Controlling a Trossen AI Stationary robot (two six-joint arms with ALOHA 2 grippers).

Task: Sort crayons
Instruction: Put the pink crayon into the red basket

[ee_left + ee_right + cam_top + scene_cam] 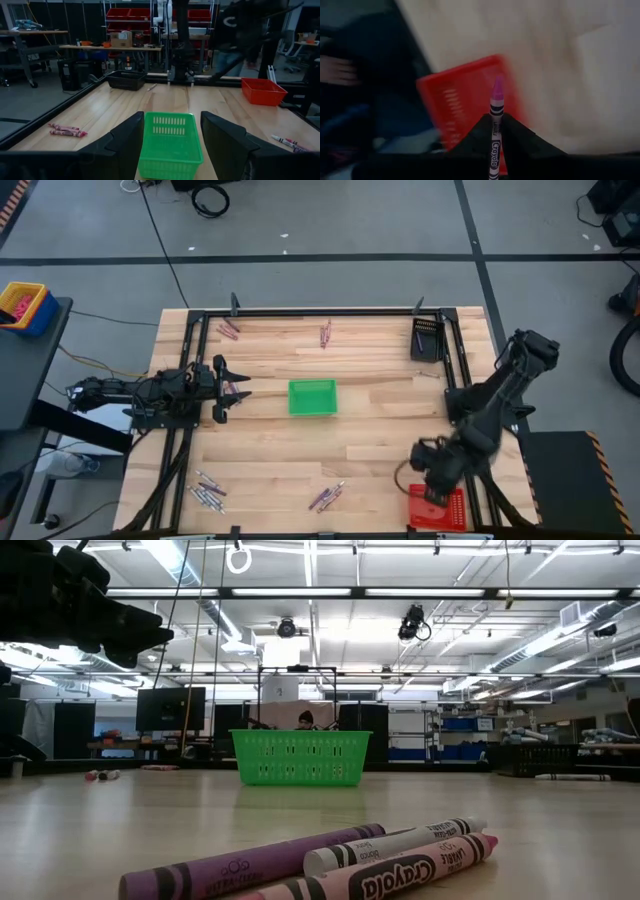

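Right wrist view: right gripper (495, 131) pinching crayon (495, 125) above red tray (455, 95).

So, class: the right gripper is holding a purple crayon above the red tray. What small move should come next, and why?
Probably lower a little and open the fingers. The right gripper is shut on the purple crayon, and the red tray already lies below it. The left gripper waits open, facing the green tray.

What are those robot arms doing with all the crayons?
They are sorting crayons into trays. The right gripper is shut on a purple crayon and holds it over the red tray. The left gripper is open, beside the green tray. Other crayons lie in small bunches on the table.
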